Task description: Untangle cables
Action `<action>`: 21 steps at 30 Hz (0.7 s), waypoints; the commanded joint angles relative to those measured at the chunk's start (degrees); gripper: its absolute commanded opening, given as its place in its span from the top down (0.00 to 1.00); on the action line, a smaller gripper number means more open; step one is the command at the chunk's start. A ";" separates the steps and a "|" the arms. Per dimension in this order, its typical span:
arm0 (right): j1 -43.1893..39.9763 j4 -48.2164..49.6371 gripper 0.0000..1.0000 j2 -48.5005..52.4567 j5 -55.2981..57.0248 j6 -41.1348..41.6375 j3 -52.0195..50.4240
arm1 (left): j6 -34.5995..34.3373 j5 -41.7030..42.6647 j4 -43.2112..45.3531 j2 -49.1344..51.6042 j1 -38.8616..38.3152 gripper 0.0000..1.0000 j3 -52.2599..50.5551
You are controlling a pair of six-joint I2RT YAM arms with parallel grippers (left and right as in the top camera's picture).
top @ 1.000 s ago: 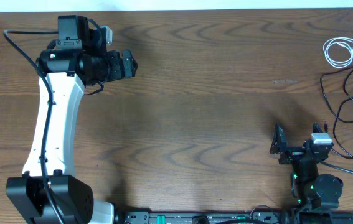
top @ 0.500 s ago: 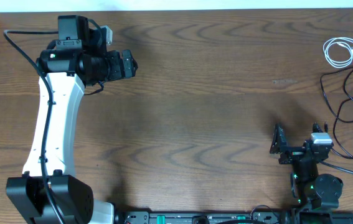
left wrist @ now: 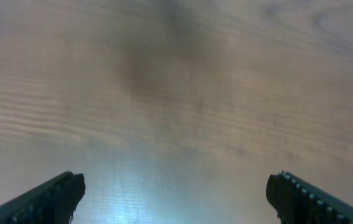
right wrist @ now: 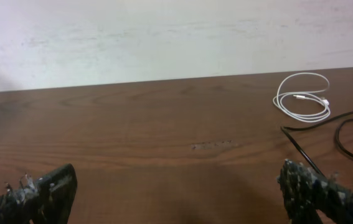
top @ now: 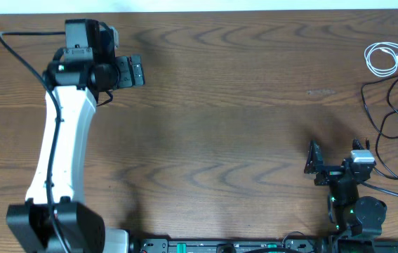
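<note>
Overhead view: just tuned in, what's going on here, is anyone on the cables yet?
Nothing is being handled right now. The left gripper hovers open over bare wood in the far left part of the table, well away from the cables. The right gripper sits open near its base, also empty. The white cable lies coiled in the far right corner, next to the black cables, which sprawl in loose loops along the right edge. Neither arm touches them.
</note>
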 commanded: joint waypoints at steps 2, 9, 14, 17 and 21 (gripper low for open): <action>0.28 -0.17 0.01 -0.42 0.48 0.85 -0.15 | 3.02 -1.49 9.27 -10.45 -1.27 0.02 -8.17; 0.28 -0.17 0.01 -0.42 0.48 0.85 -0.15 | 3.02 -1.40 29.59 -31.28 -1.25 0.02 -31.61; 0.28 -0.17 0.01 -0.42 0.46 0.85 -0.15 | 3.02 -1.40 39.63 -46.05 -1.25 0.02 -48.35; 0.28 -0.17 0.01 -0.42 0.46 0.85 -0.15 | 3.02 -1.42 44.41 -54.34 -1.25 0.02 -57.72; 0.28 -0.17 0.01 -0.42 0.48 0.85 -0.15 | 3.02 -1.44 49.68 -64.61 -1.25 0.02 -69.02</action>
